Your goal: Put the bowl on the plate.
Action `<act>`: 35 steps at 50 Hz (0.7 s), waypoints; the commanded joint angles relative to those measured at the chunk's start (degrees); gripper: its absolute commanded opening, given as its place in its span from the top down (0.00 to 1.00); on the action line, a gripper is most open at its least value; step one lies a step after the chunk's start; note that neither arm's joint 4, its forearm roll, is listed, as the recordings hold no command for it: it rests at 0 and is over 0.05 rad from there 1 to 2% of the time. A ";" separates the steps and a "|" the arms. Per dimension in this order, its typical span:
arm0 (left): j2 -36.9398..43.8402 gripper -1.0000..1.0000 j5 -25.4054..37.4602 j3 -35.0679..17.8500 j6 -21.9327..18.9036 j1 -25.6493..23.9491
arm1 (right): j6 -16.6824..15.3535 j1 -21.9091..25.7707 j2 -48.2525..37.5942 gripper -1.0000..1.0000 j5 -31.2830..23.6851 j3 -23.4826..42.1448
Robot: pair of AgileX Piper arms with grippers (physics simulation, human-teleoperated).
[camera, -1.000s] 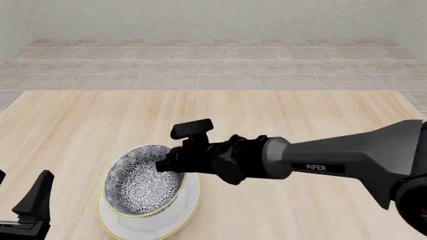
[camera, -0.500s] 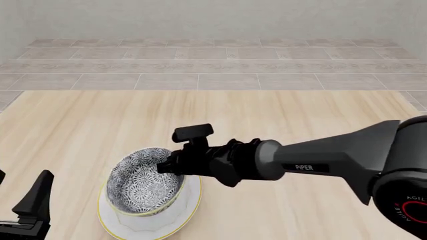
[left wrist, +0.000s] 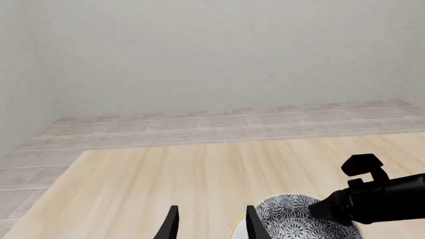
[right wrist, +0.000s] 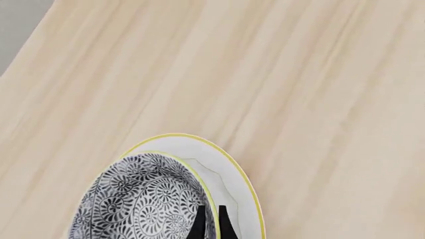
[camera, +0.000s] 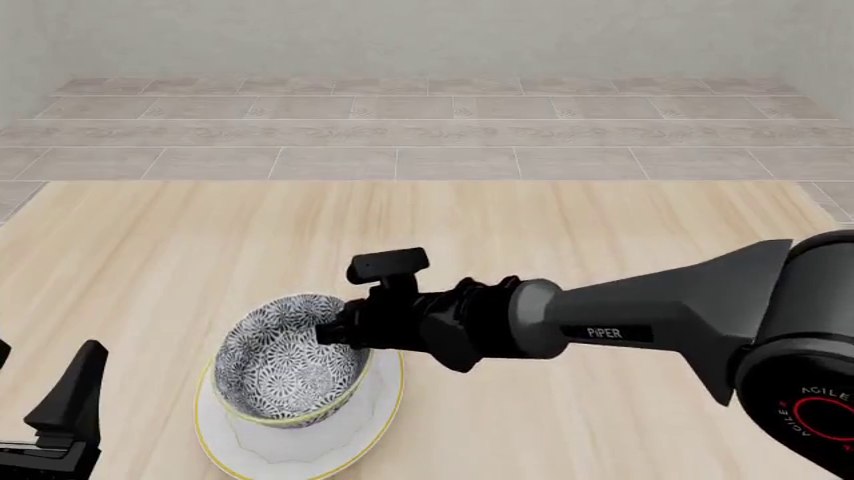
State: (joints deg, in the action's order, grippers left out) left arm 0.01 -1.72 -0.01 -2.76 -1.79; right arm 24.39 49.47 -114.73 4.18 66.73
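Two pincers: both mine, one low at the left, one reaching in from the right.
Left pincer (camera: 60, 405): it sits at the near-left corner of the front view, well apart from the crockery; its two dark fingers (left wrist: 171, 226) stand spread with bare tabletop showing between them, so it is released and grasps nothing.
Tabletop (camera: 561, 230): pale wood grain; far edge meets a band of tiled floor (camera: 427, 130) with a grey wall behind.
Plate (camera: 367, 425): white with a thin yellow-gold rim, lying flat on the tabletop near the front edge, left of centre.
Bowl (camera: 274, 365): grey-and-white floral, pale rim, sitting inside the plate and tilted, its mouth leaning toward the left and the camera; the plate shows past it on the right and near sides.
Right pincer (right wrist: 209, 224): its two thin fingers are nipped close on the bowl's rim, one inside and one outside, on the side nearest my right arm; it is clenched on the bowl.
Writing: "PiPER" in white on my right forearm (camera: 667, 315); white lettering, partly cut off, reading "AGILE" around a red ring on the joint at the far right.
Open room: wide bare wood behind and to the right of the plate; little room between the plate and the near edge of the front view.
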 commanded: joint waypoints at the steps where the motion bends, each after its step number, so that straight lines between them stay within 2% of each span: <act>1: 0.00 0.00 0.01 0.00 -0.01 -0.01 | -0.43 -0.05 0.12 1.00 0.03 -0.49; 3: 0.00 0.00 0.01 0.00 -0.01 -0.01 | -0.46 -0.02 0.17 1.00 0.04 -0.51; 4: 0.00 0.00 -0.01 0.00 0.02 0.00 | -0.57 -0.04 0.25 0.00 0.02 -0.51; 25: 0.00 0.00 -0.03 0.00 0.05 0.01 | -0.38 0.30 0.67 0.00 0.18 -0.82; 35: 0.00 0.00 0.01 0.00 0.01 -0.03 | -2.07 -0.20 3.83 0.00 -1.74 -1.20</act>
State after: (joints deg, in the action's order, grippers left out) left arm 0.01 -1.74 -0.01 -2.74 -1.80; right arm 23.39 49.58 -113.02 3.68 65.85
